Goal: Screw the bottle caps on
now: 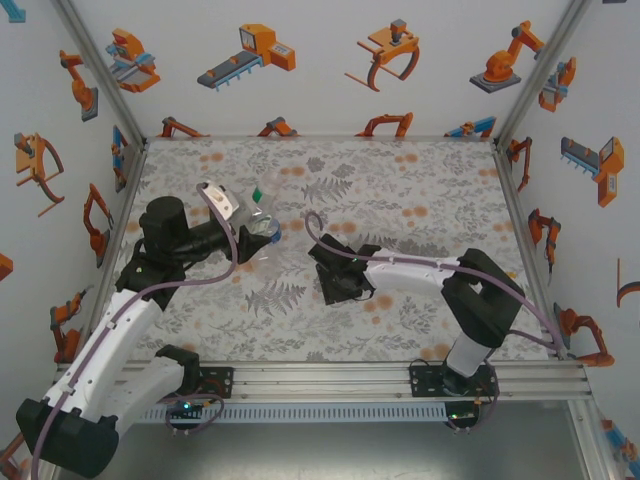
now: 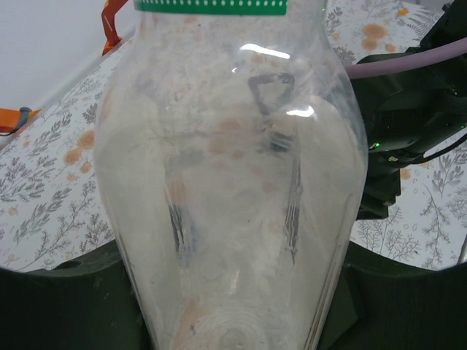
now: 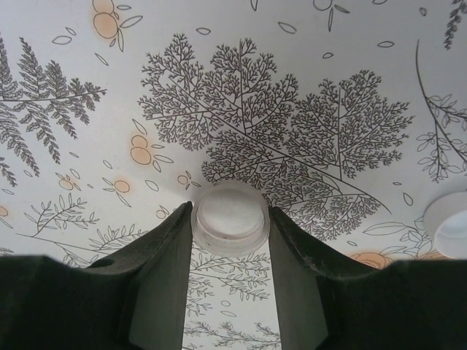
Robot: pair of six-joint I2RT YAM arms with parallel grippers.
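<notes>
Your L gripper [image 1: 238, 240] is clamped on a clear bottle [image 2: 233, 182], held over the left-centre of the table [image 1: 400, 200]. Your R gripper [image 3: 230, 211] has a white cap [image 3: 230, 222] pinched btwn both fingertips over the fern print, w/ a 2nd cap [image 3: 446, 224] lying just to its right

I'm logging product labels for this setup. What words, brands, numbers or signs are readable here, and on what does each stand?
No word, brand or number can be read anywhere.
On the clear bottle: a dark triangle outline, nothing legible in it.
Its green band: no lettering visible.
The white cap: plain.
The wall pictures: robot drawings, no text.
</notes>
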